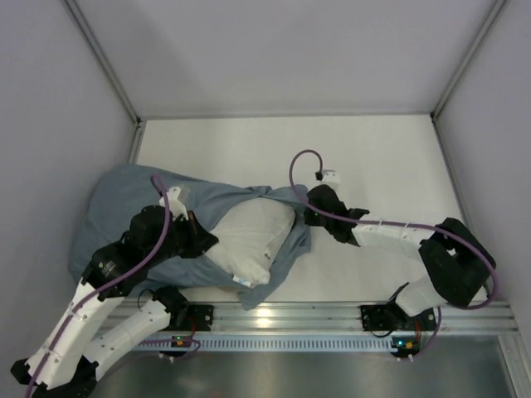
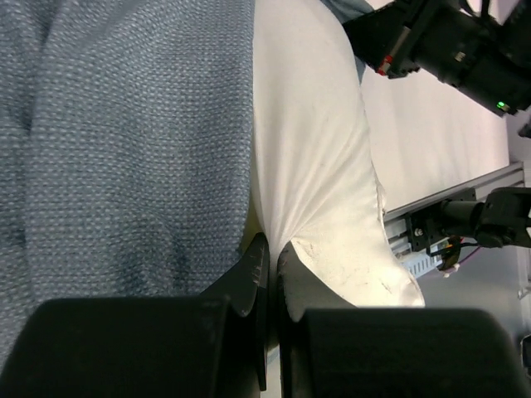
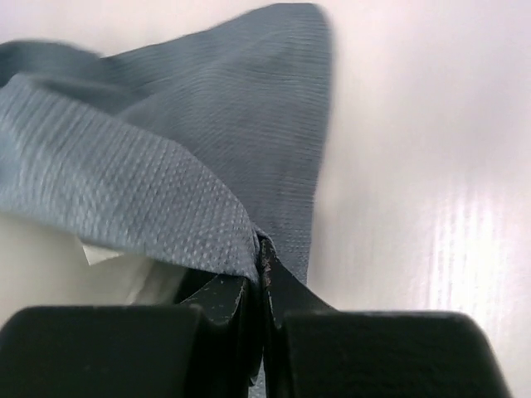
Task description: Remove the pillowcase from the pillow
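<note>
The blue-grey pillowcase (image 1: 124, 199) lies bunched on the left of the table, still round the far part of the white pillow (image 1: 253, 240), whose near end sticks out bare. My left gripper (image 1: 203, 240) is shut on a pinch of the pillow's white fabric (image 2: 307, 166), with the pillowcase (image 2: 124, 141) beside it. My right gripper (image 1: 305, 214) is shut on the pillowcase's edge (image 3: 216, 215) at the open mouth; a bit of white pillow (image 3: 50, 265) shows under the cloth.
The white table (image 1: 382, 166) stretches to the right and back, walled on three sides. A metal rail (image 1: 315, 315) with both arm bases runs along the near edge. The right arm (image 2: 456, 41) shows in the left wrist view.
</note>
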Controlling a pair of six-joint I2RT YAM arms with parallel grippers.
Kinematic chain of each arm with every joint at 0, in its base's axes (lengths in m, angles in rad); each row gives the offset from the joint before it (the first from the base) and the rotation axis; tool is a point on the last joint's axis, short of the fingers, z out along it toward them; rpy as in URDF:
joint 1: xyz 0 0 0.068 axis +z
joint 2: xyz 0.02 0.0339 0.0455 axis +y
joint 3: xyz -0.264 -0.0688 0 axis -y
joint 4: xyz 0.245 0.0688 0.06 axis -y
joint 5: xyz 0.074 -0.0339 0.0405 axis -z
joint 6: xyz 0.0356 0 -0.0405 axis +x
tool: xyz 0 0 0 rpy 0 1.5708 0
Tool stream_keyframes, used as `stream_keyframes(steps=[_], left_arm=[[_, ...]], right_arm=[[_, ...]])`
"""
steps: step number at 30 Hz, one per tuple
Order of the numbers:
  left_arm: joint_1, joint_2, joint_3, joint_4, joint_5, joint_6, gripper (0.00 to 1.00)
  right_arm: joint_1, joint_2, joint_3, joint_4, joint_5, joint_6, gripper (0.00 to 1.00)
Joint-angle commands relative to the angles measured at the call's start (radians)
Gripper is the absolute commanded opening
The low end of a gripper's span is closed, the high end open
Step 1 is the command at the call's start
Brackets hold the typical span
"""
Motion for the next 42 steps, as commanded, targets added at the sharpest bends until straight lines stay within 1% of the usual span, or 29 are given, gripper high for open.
stream_keyframes(steps=[1, 2, 5, 10, 13, 15, 16, 17, 18, 19, 20, 21, 22, 23, 24, 25, 26, 27, 28, 29, 30, 31, 32, 33, 35, 36, 39, 41, 42], left_arm=[[0.001, -0.051, 0.090, -0.025, -0.022, -0.003, 0.00], [0.001, -0.060, 0.092, -0.026, 0.010, -0.003, 0.00], [0.001, -0.074, 0.116, -0.034, 0.031, -0.008, 0.00], [0.001, -0.089, 0.202, -0.054, 0.037, -0.003, 0.00], [0.001, -0.091, 0.220, -0.055, 0.040, -0.014, 0.00], [0.001, -0.083, 0.216, -0.051, 0.044, -0.022, 0.00], [0.001, -0.078, 0.201, -0.043, 0.052, -0.023, 0.00], [0.001, -0.071, 0.188, -0.031, 0.060, -0.026, 0.00], [0.001, -0.069, 0.172, 0.007, 0.069, -0.032, 0.00], [0.001, -0.066, 0.153, 0.033, 0.089, -0.036, 0.00], [0.001, -0.058, 0.118, 0.058, 0.096, -0.037, 0.00], [0.001, -0.051, 0.103, 0.098, 0.104, -0.039, 0.00], [0.001, -0.034, 0.090, 0.115, 0.110, -0.039, 0.00], [0.001, -0.023, 0.069, 0.133, 0.115, -0.037, 0.00], [0.001, -0.012, 0.061, 0.159, 0.121, -0.033, 0.00], [0.001, 0.010, 0.053, 0.172, 0.129, -0.033, 0.00], [0.001, 0.018, 0.035, 0.185, 0.135, -0.033, 0.00], [0.001, 0.027, 0.023, 0.201, 0.139, -0.033, 0.00], [0.000, 0.041, 0.012, 0.242, 0.141, -0.033, 0.00], [0.001, 0.050, -0.002, 0.265, 0.141, -0.031, 0.00], [0.003, 0.061, -0.026, 0.288, 0.141, -0.029, 0.00], [0.001, 0.093, -0.039, 0.338, 0.147, -0.029, 0.00], [0.001, 0.115, -0.048, 0.360, 0.162, -0.031, 0.00], [0.001, 0.139, -0.059, 0.383, 0.173, -0.033, 0.00], [0.001, 0.210, -0.069, 0.467, 0.193, -0.031, 0.00], [0.001, 0.237, -0.068, 0.492, 0.207, -0.031, 0.00], [0.001, 0.343, -0.028, 0.546, 0.216, -0.014, 0.00], [0.001, 0.406, 0.010, 0.564, 0.221, -0.006, 0.00], [0.001, 0.422, 0.019, 0.587, 0.225, -0.005, 0.00]], right_arm=[[-0.130, 0.045, 0.017, -0.072, 0.102, -0.041, 0.00], [-0.145, 0.055, 0.029, -0.072, 0.080, -0.050, 0.00], [-0.184, 0.099, 0.083, -0.078, 0.076, -0.060, 0.00], [-0.231, 0.194, 0.155, -0.075, 0.023, -0.055, 0.00], [-0.274, 0.245, 0.175, -0.052, -0.018, -0.047, 0.00], [-0.296, 0.274, 0.190, -0.027, -0.148, -0.047, 0.00], [-0.297, 0.294, 0.192, 0.039, -0.217, -0.054, 0.00], [-0.297, 0.300, 0.183, 0.080, -0.371, -0.058, 0.00], [-0.297, 0.305, 0.171, 0.126, -0.442, -0.055, 0.00], [-0.296, 0.303, 0.157, 0.190, -0.501, -0.037, 0.00], [-0.294, 0.297, 0.137, 0.203, -0.544, -0.029, 0.00], [-0.291, 0.288, 0.128, 0.206, -0.546, -0.026, 0.01], [-0.290, 0.258, 0.120, 0.195, -0.553, -0.031, 0.10], [-0.288, 0.241, 0.106, 0.178, -0.552, -0.038, 0.25], [-0.288, 0.195, 0.105, 0.152, -0.543, -0.059, 0.53], [-0.290, 0.169, 0.102, 0.120, -0.515, -0.072, 0.62], [-0.287, 0.138, 0.083, 0.068, -0.503, -0.090, 0.66], [-0.288, 0.063, 0.072, 0.039, -0.481, -0.103, 0.73], [-0.288, 0.018, 0.059, 0.005, -0.428, -0.104, 0.75], [-0.288, -0.025, 0.030, -0.016, -0.412, -0.106, 0.76], [-0.288, -0.118, 0.014, -0.071, -0.402, -0.103, 0.78], [-0.288, -0.169, 0.000, -0.090, -0.388, -0.098, 0.81], [-0.288, -0.212, -0.032, -0.093, -0.403, -0.098, 0.82], [-0.288, -0.287, -0.041, -0.104, -0.423, -0.097, 0.87], [-0.288, -0.345, -0.046, -0.148, -0.481, -0.092, 0.87], [-0.288, -0.396, -0.049, -0.188, -0.496, -0.084, 0.88], [-0.290, -0.485, -0.067, -0.230, -0.533, -0.072, 0.88], [-0.290, -0.522, -0.102, -0.219, -0.627, -0.051, 0.88], [-0.290, -0.552, -0.124, -0.190, -0.671, -0.003, 0.88]])
